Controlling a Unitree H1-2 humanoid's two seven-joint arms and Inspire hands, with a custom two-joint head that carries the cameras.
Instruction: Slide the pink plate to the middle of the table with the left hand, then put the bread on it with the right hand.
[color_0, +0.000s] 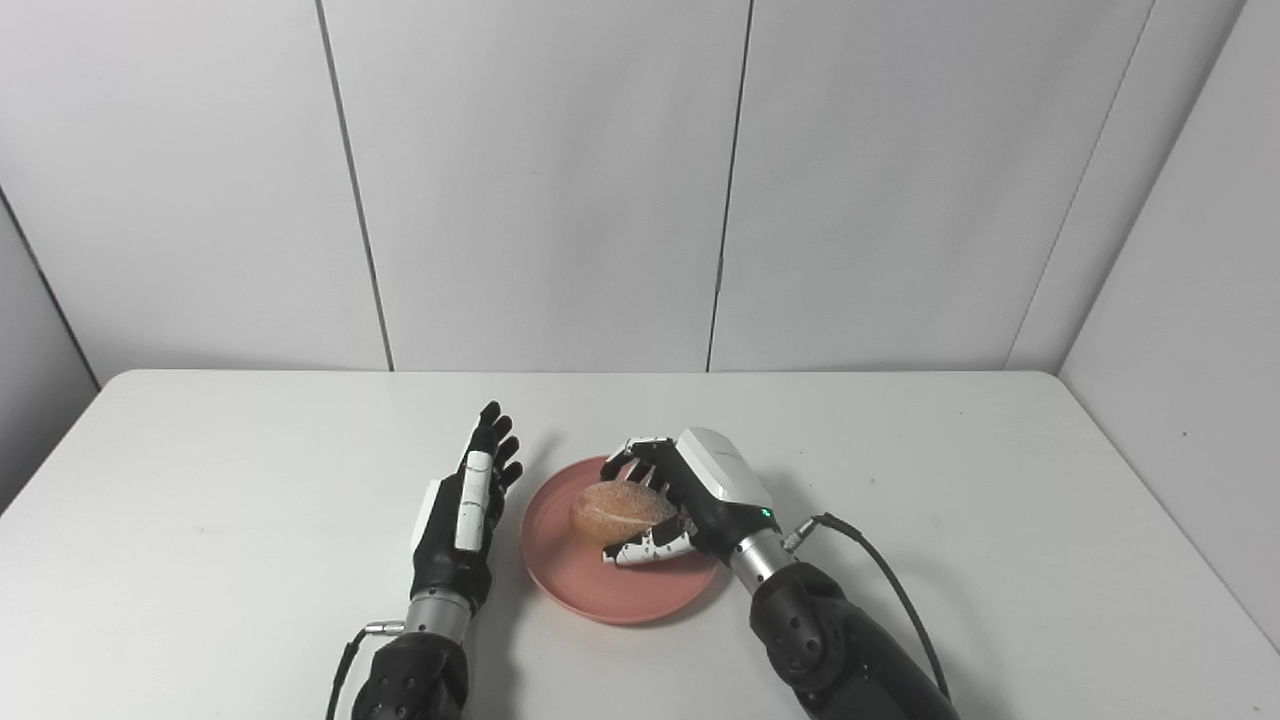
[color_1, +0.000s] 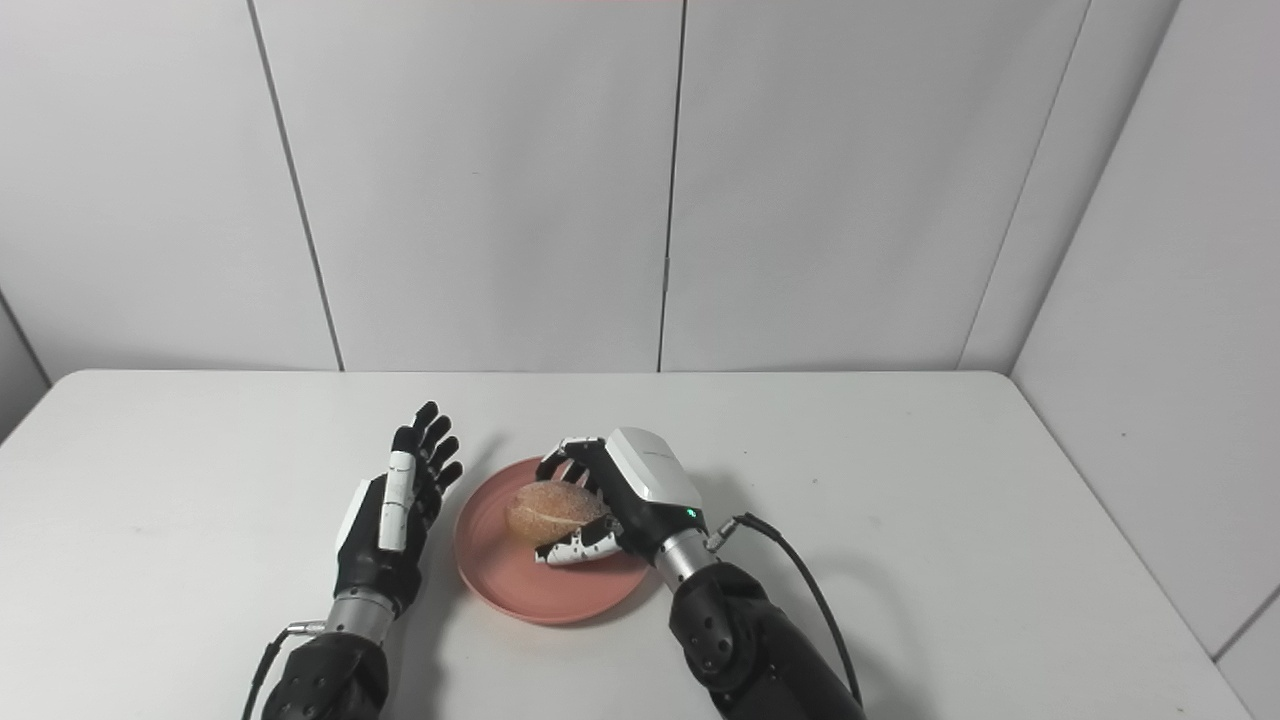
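Just below frame centre, the right hand (color_0: 690, 495) is curled around the bread (color_0: 618, 511), long axis left-right, directly over the pink plate (color_0: 580, 585), so release looks near, while the left hand (color_0: 468, 505) waits spread just left of the rim.

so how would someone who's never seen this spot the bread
On the white table, look near the middle for the pink plate. Over it, the right hand grips the bread: a golden-brown oval roll, the only food there.
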